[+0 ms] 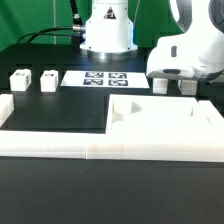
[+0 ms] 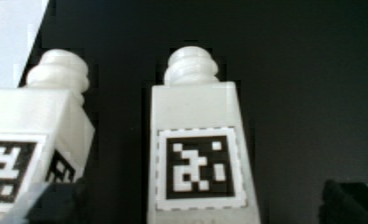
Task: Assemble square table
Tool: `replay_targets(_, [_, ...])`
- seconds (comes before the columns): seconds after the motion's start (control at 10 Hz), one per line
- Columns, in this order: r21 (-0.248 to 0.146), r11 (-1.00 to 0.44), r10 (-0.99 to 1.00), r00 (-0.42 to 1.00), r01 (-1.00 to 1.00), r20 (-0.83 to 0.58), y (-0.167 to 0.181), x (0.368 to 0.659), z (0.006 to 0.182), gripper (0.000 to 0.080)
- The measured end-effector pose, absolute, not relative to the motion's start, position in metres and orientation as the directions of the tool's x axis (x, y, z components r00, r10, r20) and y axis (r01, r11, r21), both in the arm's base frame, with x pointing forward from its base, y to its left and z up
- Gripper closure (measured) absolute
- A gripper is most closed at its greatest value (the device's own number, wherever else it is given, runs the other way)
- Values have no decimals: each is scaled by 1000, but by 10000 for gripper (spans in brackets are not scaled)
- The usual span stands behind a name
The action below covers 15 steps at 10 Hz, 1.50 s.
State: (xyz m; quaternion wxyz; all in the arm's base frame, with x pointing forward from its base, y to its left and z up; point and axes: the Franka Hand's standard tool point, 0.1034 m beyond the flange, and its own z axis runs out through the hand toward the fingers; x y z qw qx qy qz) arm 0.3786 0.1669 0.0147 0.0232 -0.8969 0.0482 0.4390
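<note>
Square table leg (image 2: 199,130) is seen resting on the surface (image 2: 296,60) between the spread jaws of the open, empty tool (image 2: 199,200), and the second leg (image 2: 39,120), close beside the tool, lies flat outside the jaws.

Smooth white rounded arm (image 1: 192,52)

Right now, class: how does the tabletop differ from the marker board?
The tabletop is a thick slab; the marker board is a thin sheet. The board's top carries several black tags; the tabletop's top is plain white. Both are white and lie flat.
</note>
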Motion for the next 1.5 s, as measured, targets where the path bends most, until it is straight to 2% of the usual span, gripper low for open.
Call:
replay_targets(0.6, [6,-991,-81,582,-130,-809,179,368,7,150])
replay_targets(0.8, [6,-991,-81,582,-130,-809,179,368,7,173])
replay_targets(0.9, [6,-991,-81,582,-130,-809,179,368,7,349])
replay_targets(1.0, [6,-991,-81,582,-130,-809,179,368,7,349])
replay_targets(1.1, [6,-991,-81,582,-130,-809,179,368,7,514])
replay_targets(1.5, [6,-991,-81,582,-130,-809,179,368,7,512])
